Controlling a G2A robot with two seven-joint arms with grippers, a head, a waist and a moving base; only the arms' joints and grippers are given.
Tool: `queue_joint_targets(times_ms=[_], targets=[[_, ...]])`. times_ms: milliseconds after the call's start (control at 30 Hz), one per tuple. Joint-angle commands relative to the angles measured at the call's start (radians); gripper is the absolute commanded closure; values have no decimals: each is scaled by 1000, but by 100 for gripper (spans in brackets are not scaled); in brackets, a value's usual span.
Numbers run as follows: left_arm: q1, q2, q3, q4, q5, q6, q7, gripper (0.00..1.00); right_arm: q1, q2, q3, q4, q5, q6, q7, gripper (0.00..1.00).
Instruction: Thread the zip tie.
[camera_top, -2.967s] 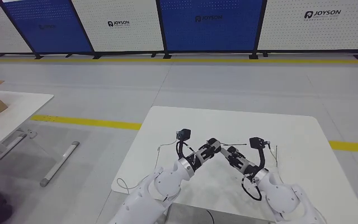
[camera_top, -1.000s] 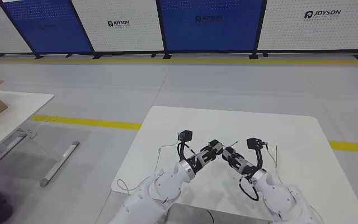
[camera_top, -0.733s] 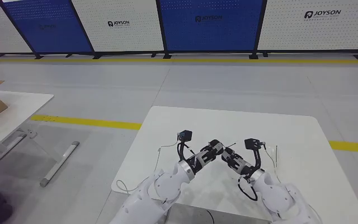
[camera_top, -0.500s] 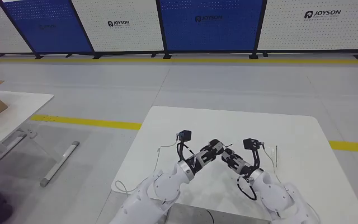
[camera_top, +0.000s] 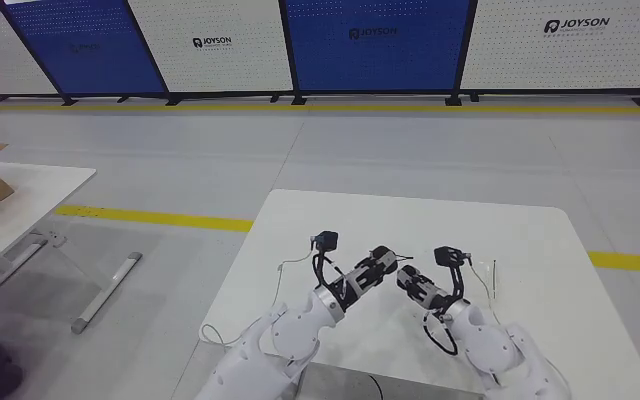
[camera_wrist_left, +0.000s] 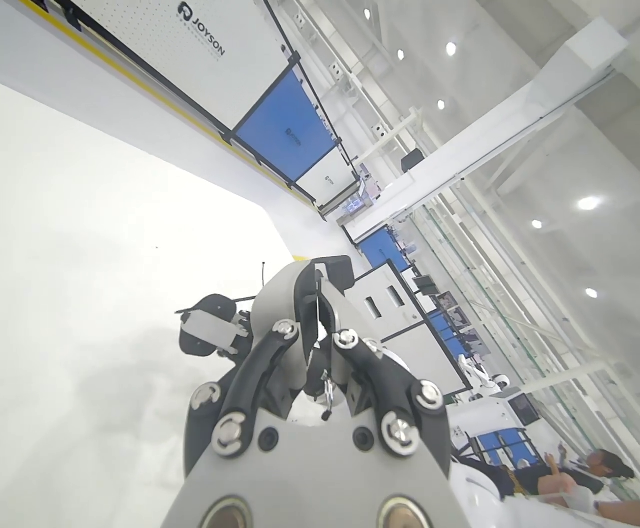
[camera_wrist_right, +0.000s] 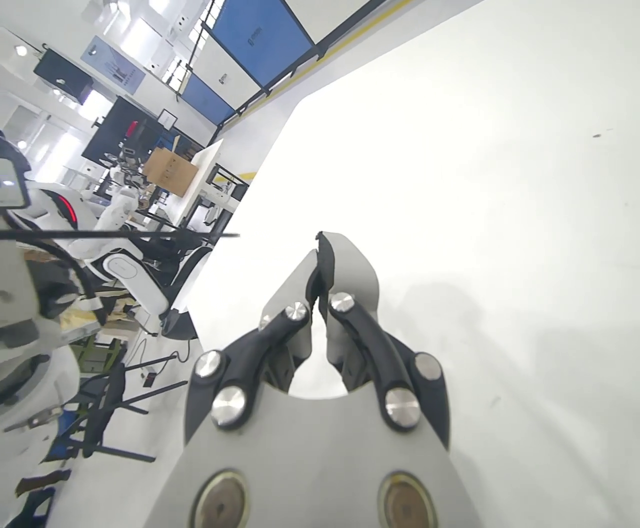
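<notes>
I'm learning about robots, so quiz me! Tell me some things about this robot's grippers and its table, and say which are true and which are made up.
1. The left gripper and the right gripper are close together above the table. True.
2. The left gripper is wide open. False: it is shut on a thin black zip tie.
3. The table is blue. False: it is white; the blue is on the wall panels behind it.
4. The right gripper's fingers are pressed together. True.
</notes>
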Motion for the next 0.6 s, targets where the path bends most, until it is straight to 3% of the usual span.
queue_joint_targets(times_ms=[0,267,567], targets=[[-3,-1,3,5,6,6,10,100,-6,1,12,-7,33,-14,0,0],[-9,-6,5,21,58,43,91,100,-87,13,147,-78,232,-96,-73,0],[5,-3,-24,38,43,43,102,100,-196,26,312,-141,484,-176,-139,0]])
